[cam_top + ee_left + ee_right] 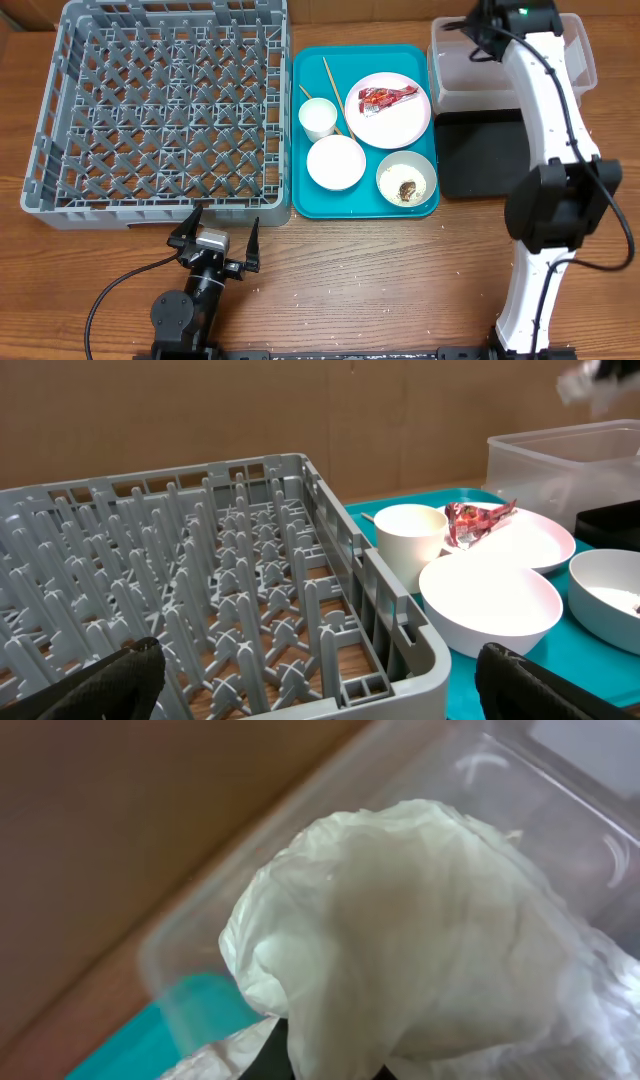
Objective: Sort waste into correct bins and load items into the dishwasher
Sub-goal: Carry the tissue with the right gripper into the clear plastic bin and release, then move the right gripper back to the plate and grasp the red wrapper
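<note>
From overhead, my right gripper (487, 28) hung over the far corner of the clear tub (465, 82). Its jaws were hidden under the wrist, so I could not tell their state from there. The black tray (480, 150) lay just in front of the tub. The left gripper (218, 235) sat spread wide and empty by the front rim of the dish rack (160, 204). The red wrapper (385, 97) lay on the plate (400, 122).

In the left wrist view, the rack's corner stood close between my fingers and the cup (410, 535). I judged that a low reach across would clip that corner.

In the right wrist view, the white napkin (420, 940) filled the frame, apparently pinched in the jaws, with the tub's wall and a strip of teal showing beneath. I seemed to be close to the rim. Paper that light could cling to a pad on release or drift over the wall, and it was blocking most of my view.
</note>
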